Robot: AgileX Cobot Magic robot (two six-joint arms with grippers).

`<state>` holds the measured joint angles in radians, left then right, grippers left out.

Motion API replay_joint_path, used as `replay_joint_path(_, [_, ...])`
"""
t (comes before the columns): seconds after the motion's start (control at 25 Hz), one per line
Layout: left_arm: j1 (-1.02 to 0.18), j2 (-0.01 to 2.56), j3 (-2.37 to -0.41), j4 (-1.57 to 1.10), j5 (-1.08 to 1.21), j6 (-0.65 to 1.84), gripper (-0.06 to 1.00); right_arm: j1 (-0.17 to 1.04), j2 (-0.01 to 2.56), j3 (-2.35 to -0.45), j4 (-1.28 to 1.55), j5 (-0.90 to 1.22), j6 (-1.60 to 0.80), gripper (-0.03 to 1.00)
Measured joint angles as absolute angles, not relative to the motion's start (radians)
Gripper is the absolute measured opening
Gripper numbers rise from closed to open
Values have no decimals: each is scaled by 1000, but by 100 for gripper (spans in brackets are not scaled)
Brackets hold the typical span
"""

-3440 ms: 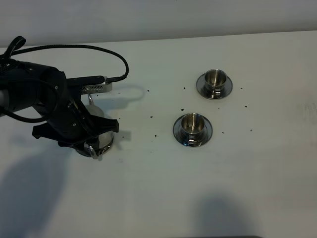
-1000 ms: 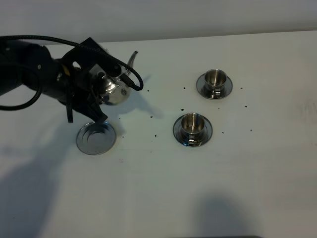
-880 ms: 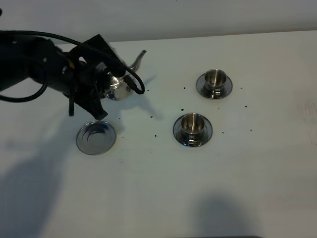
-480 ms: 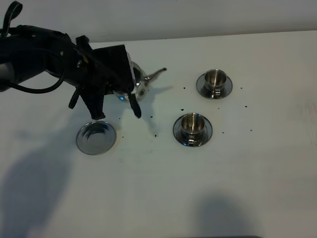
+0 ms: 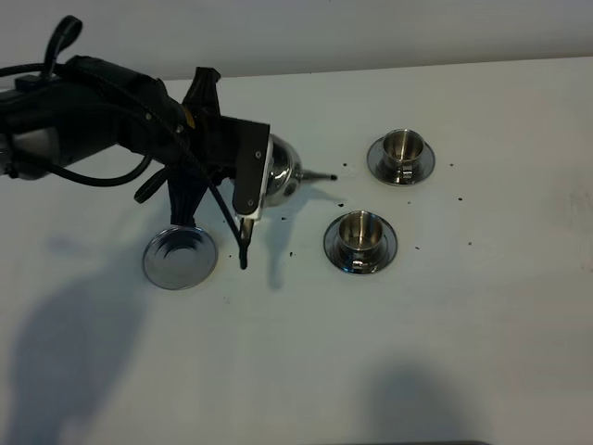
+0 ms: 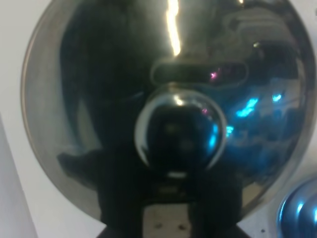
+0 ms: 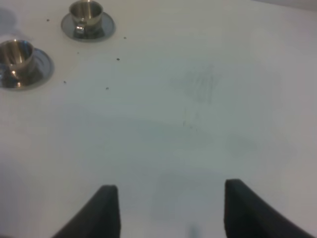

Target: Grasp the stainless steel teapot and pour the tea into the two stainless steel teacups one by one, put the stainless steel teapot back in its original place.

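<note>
The stainless steel teapot [image 5: 281,171] hangs in the air, tipped on its side, with its thin spout [image 5: 320,174] pointing right toward the cups. My left gripper [image 5: 258,182] is shut on its handle, mostly hidden behind the wrist housing. The left wrist view is filled by the teapot's domed lid and knob [image 6: 181,136]. The two stainless steel teacups sit on their saucers, one at the back [image 5: 400,152] [image 7: 87,15], one nearer [image 5: 359,238] [image 7: 16,55]. The teapot's original place, a bare round saucer [image 5: 179,258], lies lower left of the pot. My right gripper [image 7: 171,208] is open over bare table.
Small dark specks are scattered over the white table [image 5: 445,315] between the teapot and the cups. A black cable [image 5: 243,246] dangles from the left wrist beside the bare saucer. The table's back edge runs along the top of the exterior view.
The left arm has carried the teapot rightward, away from its saucer, and rolled it over, so the spout now points right toward the cups. The cups and saucers have not moved.
</note>
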<state>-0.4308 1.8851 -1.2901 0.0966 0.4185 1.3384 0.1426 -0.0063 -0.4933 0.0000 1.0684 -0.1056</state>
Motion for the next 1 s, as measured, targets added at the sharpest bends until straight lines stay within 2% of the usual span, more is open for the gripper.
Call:
replay_joint_path(0.68, [-452,1965,-1290,339,189,1376,23,143,-6,-493,0,1068,-106,46])
replay_joint_path(1.0, [-453,1991,-1290,371,105,1384,23,143,-6,-493,0,1068,-106,46])
